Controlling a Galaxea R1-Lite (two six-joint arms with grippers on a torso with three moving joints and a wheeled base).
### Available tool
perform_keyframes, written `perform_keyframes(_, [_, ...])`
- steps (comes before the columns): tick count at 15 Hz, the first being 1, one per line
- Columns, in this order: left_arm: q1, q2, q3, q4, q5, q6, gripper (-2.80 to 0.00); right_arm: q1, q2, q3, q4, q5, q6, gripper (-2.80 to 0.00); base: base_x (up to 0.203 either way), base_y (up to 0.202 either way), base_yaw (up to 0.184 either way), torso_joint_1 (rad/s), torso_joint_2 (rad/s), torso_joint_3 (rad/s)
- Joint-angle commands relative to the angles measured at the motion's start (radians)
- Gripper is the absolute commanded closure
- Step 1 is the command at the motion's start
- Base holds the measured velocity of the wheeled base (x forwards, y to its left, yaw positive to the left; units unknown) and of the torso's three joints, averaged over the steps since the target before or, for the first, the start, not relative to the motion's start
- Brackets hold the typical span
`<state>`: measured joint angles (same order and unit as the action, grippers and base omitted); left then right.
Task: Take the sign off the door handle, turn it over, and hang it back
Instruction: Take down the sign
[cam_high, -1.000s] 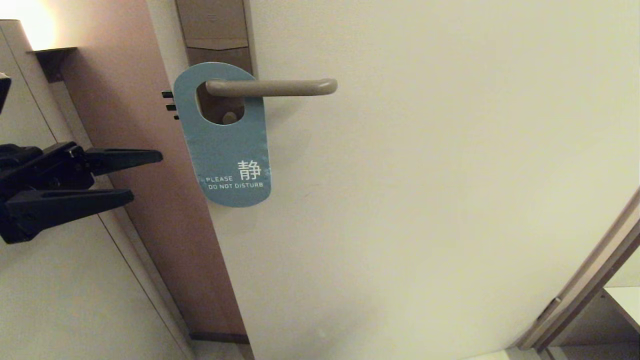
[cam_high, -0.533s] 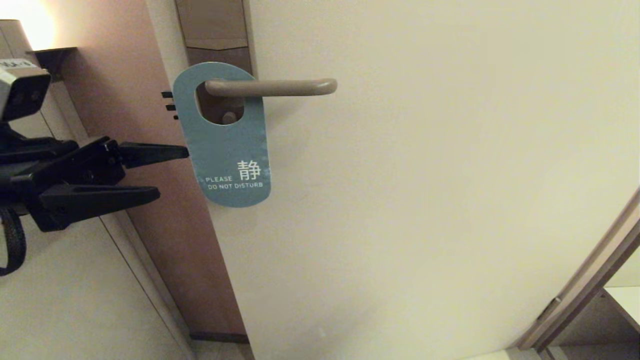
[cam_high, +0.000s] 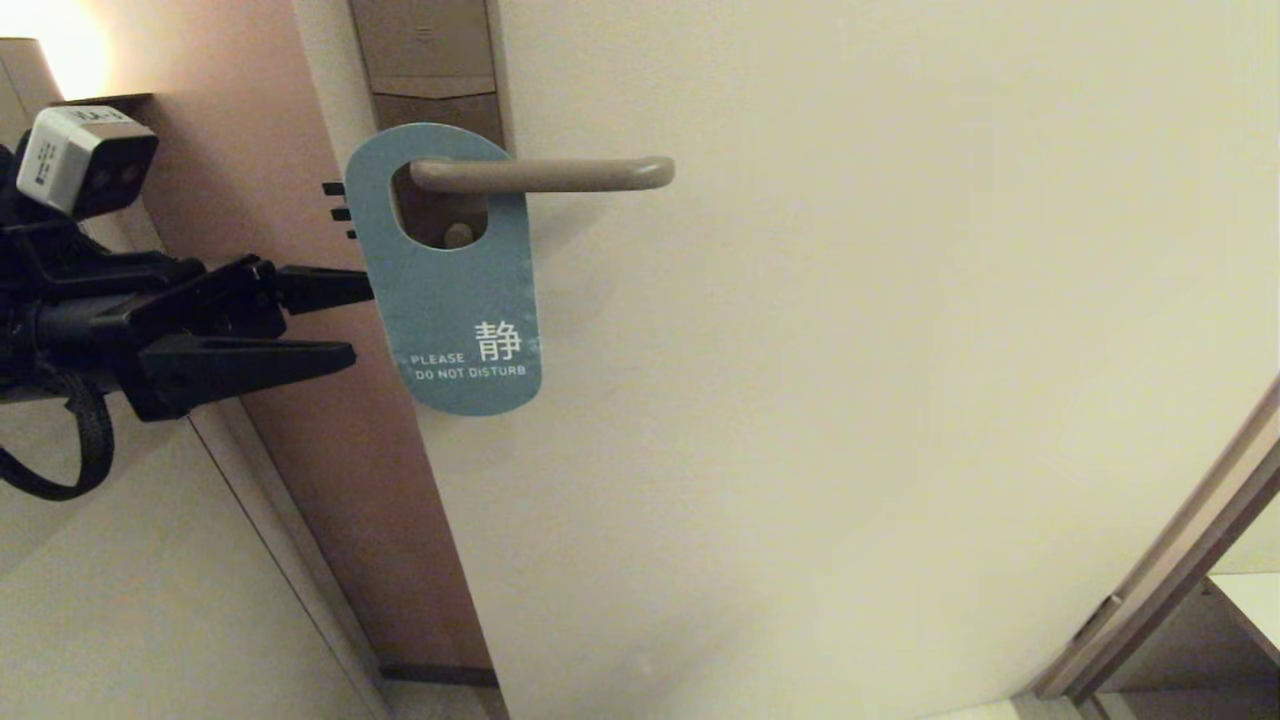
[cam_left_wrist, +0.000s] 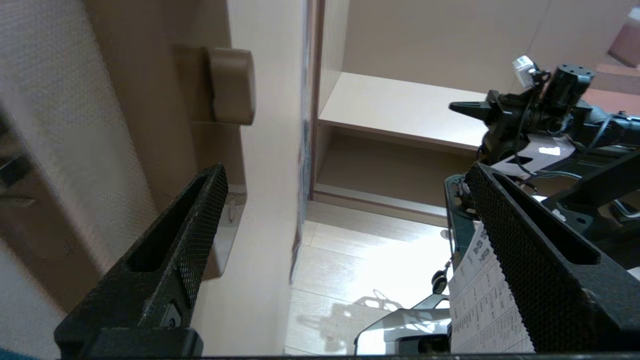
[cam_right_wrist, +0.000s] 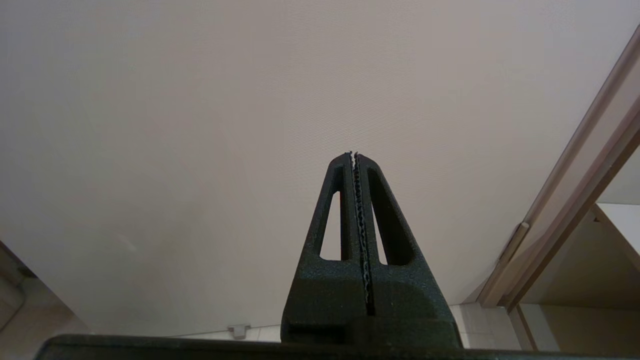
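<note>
The blue sign (cam_high: 445, 290), reading "PLEASE DO NOT DISTURB", hangs by its oval hole on the beige door handle (cam_high: 545, 175). My left gripper (cam_high: 360, 320) comes in from the left at mid-height of the sign and is open. Its upper finger (cam_high: 320, 285) passes behind the sign's left edge, and its lower finger (cam_high: 250, 365) stays in front, short of the edge. In the left wrist view the sign (cam_left_wrist: 303, 150) shows edge-on between the wide-apart fingers of the left gripper (cam_left_wrist: 345, 180). My right gripper (cam_right_wrist: 353, 153) is shut on nothing, low down and pointing at the bare door.
The handle sits on a tall brown lock plate (cam_high: 430, 60). A reddish-brown wall shows past the door's edge (cam_high: 300, 380) just left of the sign, with a pale panel (cam_high: 100, 600) beyond it. A door frame (cam_high: 1170, 560) crosses the lower right corner.
My left gripper has moved right and slightly up toward the sign. Its upper fingertip has gone behind the sign's left edge. The sign and handle have not moved.
</note>
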<state>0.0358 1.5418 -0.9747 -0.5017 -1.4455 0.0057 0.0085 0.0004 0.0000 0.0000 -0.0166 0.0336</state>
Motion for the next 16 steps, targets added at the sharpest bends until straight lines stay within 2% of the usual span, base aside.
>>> perform_keyframes(1, [-0.018, 0.002, -0.002, -0.003, -0.006, -0.001, -2.80, -0.001, 0.000, 0.000, 0.000, 0.000, 0.000, 0.00, 0.000, 0.000, 0.000, 0.000, 0.00, 0.000])
perform_keyframes(16, [-0.106, 0.025, -0.017, -0.027, 0.015, -0.003, -2.80, 0.001, 0.000, 0.000, 0.000, 0.000, 0.000, 0.00, 0.000, 0.000, 0.000, 0.000, 0.00, 0.000])
